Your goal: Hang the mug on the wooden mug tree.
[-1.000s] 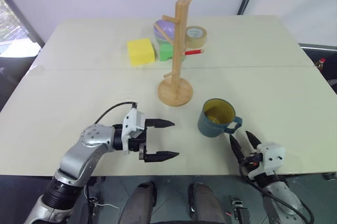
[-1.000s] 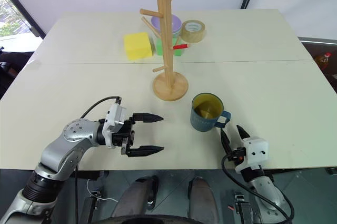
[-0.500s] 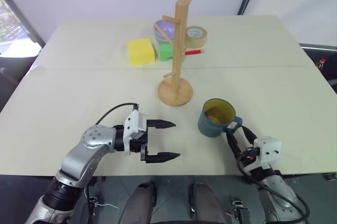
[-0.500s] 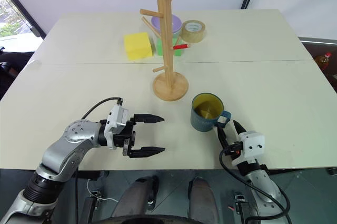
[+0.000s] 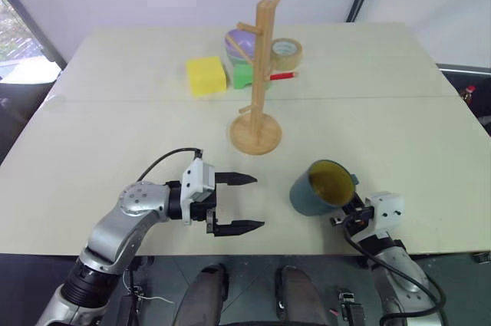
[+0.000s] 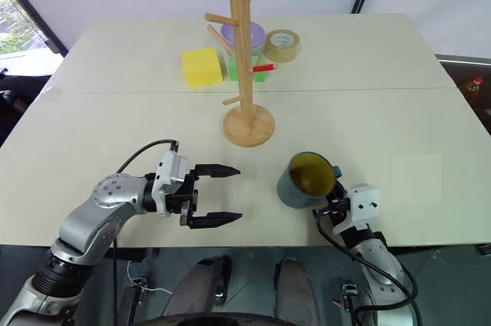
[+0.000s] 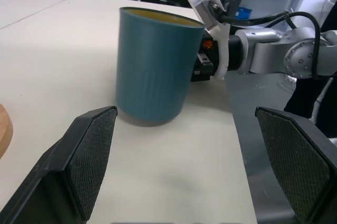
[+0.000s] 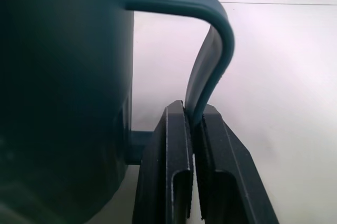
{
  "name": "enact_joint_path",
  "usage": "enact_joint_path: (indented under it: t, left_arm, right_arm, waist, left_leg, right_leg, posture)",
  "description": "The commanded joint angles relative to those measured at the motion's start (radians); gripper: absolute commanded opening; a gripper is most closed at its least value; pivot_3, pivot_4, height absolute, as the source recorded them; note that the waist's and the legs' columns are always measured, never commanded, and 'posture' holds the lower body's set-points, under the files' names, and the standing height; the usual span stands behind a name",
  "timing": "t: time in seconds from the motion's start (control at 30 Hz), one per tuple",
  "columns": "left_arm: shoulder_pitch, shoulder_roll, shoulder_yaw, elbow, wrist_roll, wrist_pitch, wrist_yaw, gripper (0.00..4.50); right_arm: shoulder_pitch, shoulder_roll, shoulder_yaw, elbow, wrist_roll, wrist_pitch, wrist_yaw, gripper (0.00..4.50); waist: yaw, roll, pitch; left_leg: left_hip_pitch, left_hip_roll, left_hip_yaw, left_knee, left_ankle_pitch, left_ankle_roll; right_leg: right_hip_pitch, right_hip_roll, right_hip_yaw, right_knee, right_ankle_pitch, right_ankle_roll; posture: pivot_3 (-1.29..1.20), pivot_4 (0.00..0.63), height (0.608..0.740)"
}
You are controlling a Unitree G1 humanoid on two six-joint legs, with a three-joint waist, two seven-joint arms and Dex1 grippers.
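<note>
Fingers of the right gripper (image 8: pixel 194 182) pinch the loop handle of the dark blue-teal mug (image 5: pixel 322 187), which tips on the pale table (image 5: pixel 115 134) near the tall wooden mug tree (image 5: pixel 259 80), hiding those fingers from above. Left gripper (image 5: pixel 235 203) stays wide open, holding nothing.

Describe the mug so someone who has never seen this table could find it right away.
Start at the wooden mug tree, the tallest thing on the table, then come toward the near edge on the robot's right. The mug sits there tilted, its handle pinched in the right claw. It alone is dark teal outside and yellow inside, with a loop handle.
</note>
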Motion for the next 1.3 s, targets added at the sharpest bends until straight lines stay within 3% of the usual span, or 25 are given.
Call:
enact_joint_path:
  t: [0.03,0.2,0.33,0.5,0.63,0.83,1.3]
  left_arm:
    - [-0.012,0.009,0.027,-0.027,-0.015,-0.001,0.006,4.50]
    - [-0.038,0.017,0.123,0.064,-0.022,-0.012,0.037,4.50]
    - [-0.050,0.050,0.177,0.146,0.000,-0.047,0.024,4.50]
    - [-0.073,0.056,0.215,0.186,-0.004,-0.070,0.025,4.50]
    - [-0.086,0.035,0.246,0.151,-0.055,-0.042,0.050,4.50]
    - [-0.077,0.039,0.273,0.059,-0.126,0.028,0.091,4.50]
    - [-0.104,0.040,0.282,0.029,-0.147,0.050,0.123,4.50]
  right_arm:
    - [-0.022,-0.049,-0.003,-0.085,-0.004,0.006,0.027,0.02]
    - [-0.166,-0.285,-0.025,-0.197,0.023,0.133,0.169,0.02]
    - [-0.414,-0.502,-0.044,-0.220,0.111,0.307,0.295,0.02]
    - [-0.732,-0.647,0.028,-0.099,0.123,0.406,0.435,0.02]
    - [-0.924,-0.659,0.114,0.027,0.087,0.422,0.512,0.02]
    - [-1.089,-0.619,0.203,0.184,0.011,0.392,0.561,0.02]
    - [-1.294,-0.517,0.298,0.448,-0.113,0.335,0.635,0.02]
  waist:
    - [-0.002,0.000,0.000]
    - [-0.008,0.001,0.000]
    - [-0.014,0.000,0.000]
    - [-0.014,0.000,0.000]
    - [-0.019,-0.001,0.000]
    - [-0.023,-0.001,0.001]
    - [-0.024,-0.001,0.001]
  left_leg:
    - [0.000,0.000,0.000,0.000,0.000,0.000]
    - [0.000,0.000,0.001,0.003,0.000,0.000]
    - [0.000,0.001,0.001,0.006,0.001,0.001]
    - [-0.001,0.002,0.001,0.007,0.001,0.002]
    - [-0.002,0.001,0.001,0.006,0.001,0.003]
    - [-0.003,0.001,0.002,0.005,0.000,0.003]
    - [-0.003,-0.001,0.003,0.006,0.000,0.003]
  right_leg:
    - [0.000,0.000,0.000,0.000,0.000,0.000]
    - [0.000,0.000,0.000,0.000,0.002,0.000]
    - [0.001,0.003,0.000,0.001,0.004,-0.001]
    - [0.002,0.003,-0.001,-0.001,0.005,-0.001]
    - [0.002,0.001,-0.001,-0.003,0.006,0.002]
    - [0.001,0.000,0.000,-0.004,0.008,0.004]
    - [0.000,0.001,0.000,-0.003,0.009,0.005]
  posture:
    - [0.00,0.150,0.740]
    - [0.00,0.150,0.740]
    - [0.00,0.150,0.740]
    - [0.00,0.150,0.740]
    - [0.00,0.150,0.740]
    - [0.00,0.150,0.740]
    - [0.00,0.150,0.740]
